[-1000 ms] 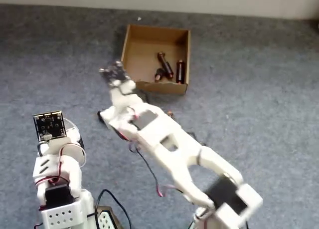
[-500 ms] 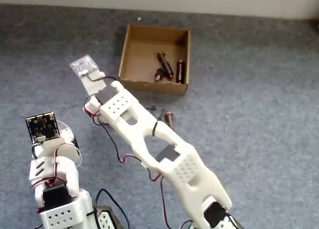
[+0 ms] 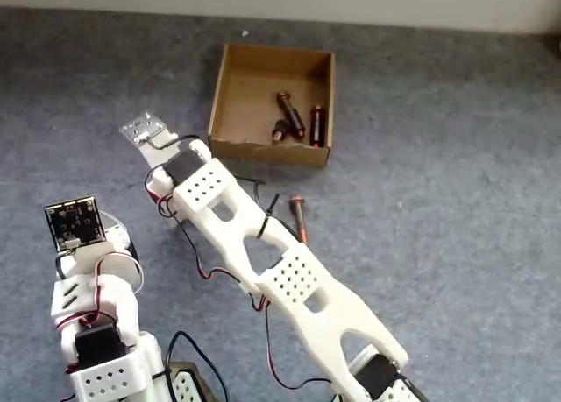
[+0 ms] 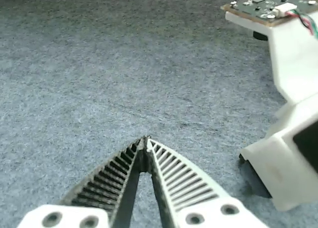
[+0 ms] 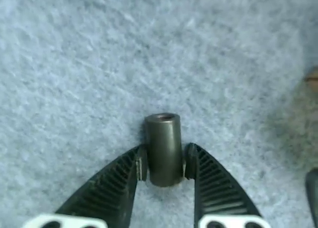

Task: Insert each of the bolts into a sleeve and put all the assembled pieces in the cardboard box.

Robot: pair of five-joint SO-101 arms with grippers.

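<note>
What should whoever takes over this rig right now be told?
Left gripper: shut, empty, over the carpet.
Right gripper: fingers closing on a dark sleeve, low over the carpet.
Cardboard box: three pieces lie inside, seemingly assembled.
One bolt lies loose on the carpet, outside the box, beside the right arm.
Left to do: fit that bolt into the sleeve and box the pair.

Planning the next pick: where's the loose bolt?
High view: the bolt lies on the carpet just in front of the cardboard box, beside the right arm.
</note>
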